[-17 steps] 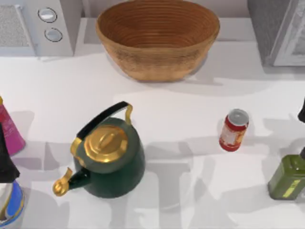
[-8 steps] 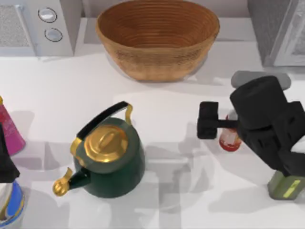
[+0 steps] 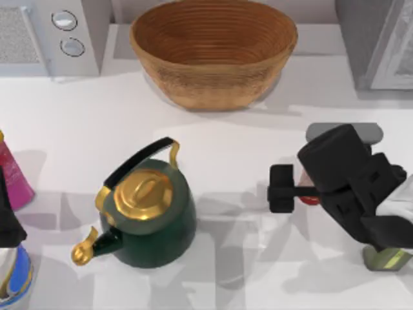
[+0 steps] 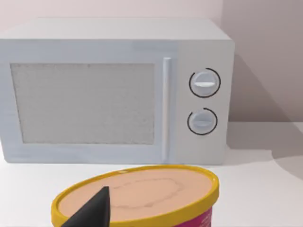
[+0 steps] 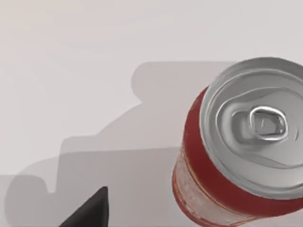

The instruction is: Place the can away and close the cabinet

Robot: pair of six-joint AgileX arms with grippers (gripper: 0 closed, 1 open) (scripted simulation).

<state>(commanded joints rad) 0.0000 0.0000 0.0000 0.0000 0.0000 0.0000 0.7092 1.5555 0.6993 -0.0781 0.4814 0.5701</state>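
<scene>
Right gripper [image 3: 303,192] hovers over your can [image 5: 239,151] on the table's right side, can't tell if it's grasping, so stowing and closing the cabinet [image 3: 377,42] remain.

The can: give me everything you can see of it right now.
The can is small and red, with a silver metal top, pull tab and pale label. It stands upright on the white table, at the top view's right, mostly hidden under the right gripper. Nothing visibly grips it yet.
</scene>
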